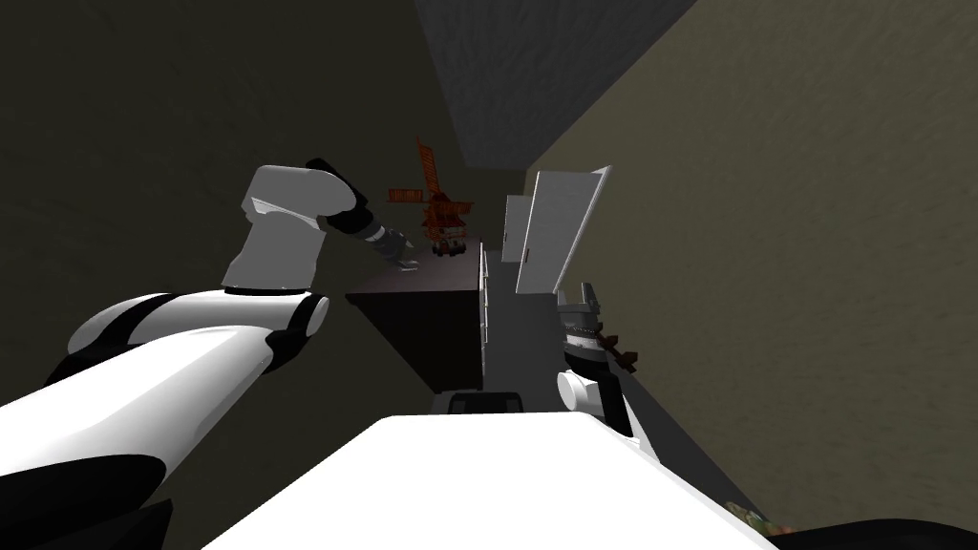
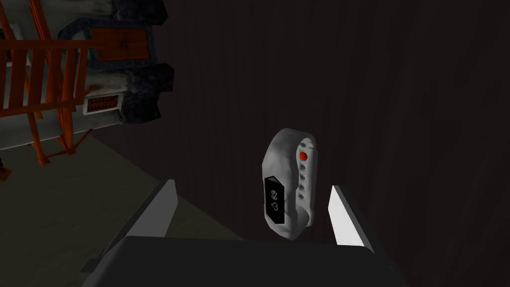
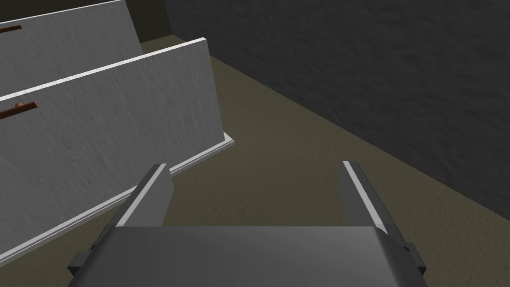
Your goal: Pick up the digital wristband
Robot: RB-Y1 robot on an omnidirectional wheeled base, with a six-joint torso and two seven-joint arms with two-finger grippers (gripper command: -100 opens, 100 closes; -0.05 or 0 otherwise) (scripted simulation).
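Observation:
The digital wristband (image 2: 289, 184) is a pale grey band with a black screen and a red dot on its strap. It lies on the dark top of a cabinet (image 1: 435, 277). My left gripper (image 2: 252, 185) is open just over it, and the band sits between the fingers, nearer one finger (image 2: 343, 219) than the other. In the head view the left gripper (image 1: 407, 256) reaches down onto the cabinet top near its far end. My right gripper (image 1: 590, 292) hangs low at my right side, open (image 3: 255, 167) with nothing between its fingers.
An orange and grey windmill model (image 2: 60, 74) stands on the same cabinet top (image 2: 398, 99) just beyond the wristband, also in the head view (image 1: 439, 205). White panels (image 1: 559, 229) stand open to the right of the cabinet, close to my right gripper (image 3: 99, 129).

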